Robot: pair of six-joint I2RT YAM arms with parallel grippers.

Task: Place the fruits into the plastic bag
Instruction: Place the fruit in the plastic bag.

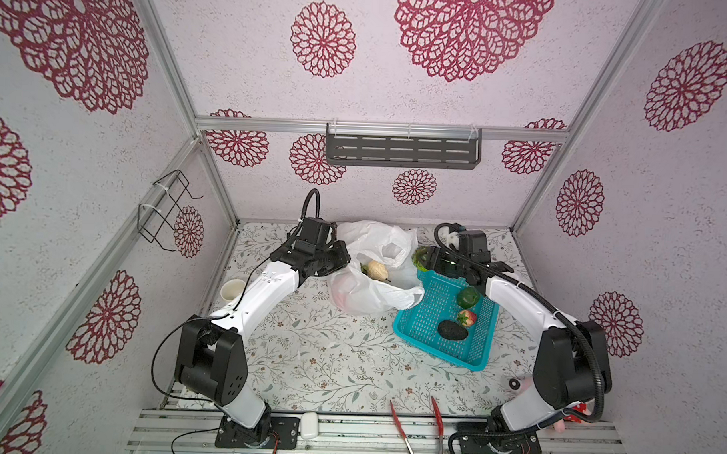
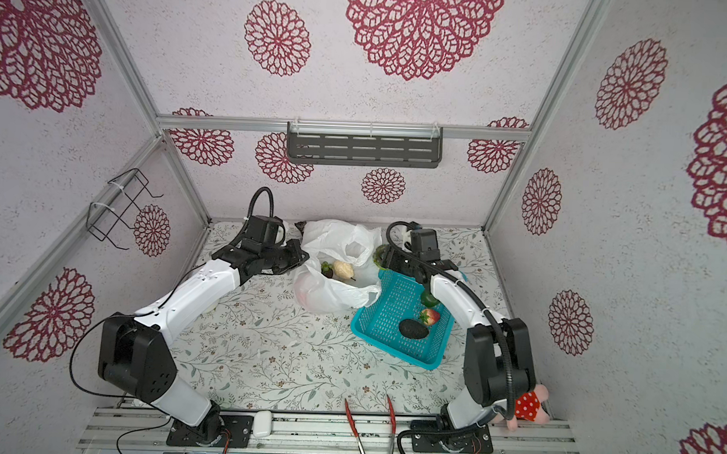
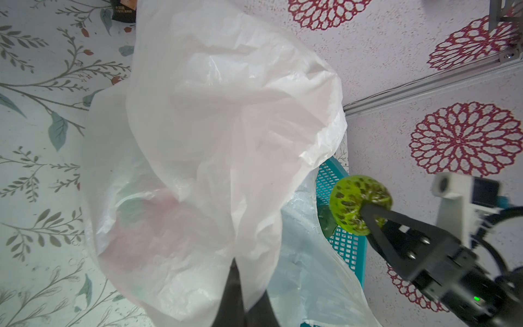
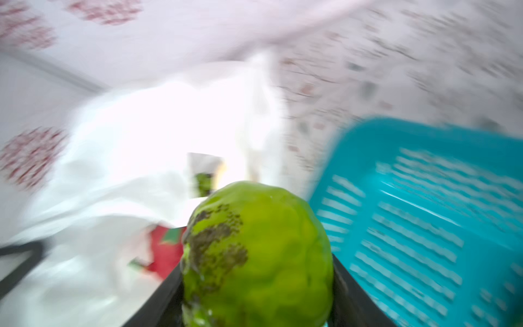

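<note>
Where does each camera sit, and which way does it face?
Top views: high at the front, looking down and back at table, bag, basket; left arm and right arm show.
Left wrist: on the left arm, looking along the left gripper pinching the bag; right gripper shows opposite.
Right wrist: on the right arm, blurred, looking past the green fruit in its fingers.
Shared: bag, basket, green fruit in every view.

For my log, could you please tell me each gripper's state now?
Left gripper: shut on the plastic bag.
Right gripper: holding the bumpy green fruit.
</note>
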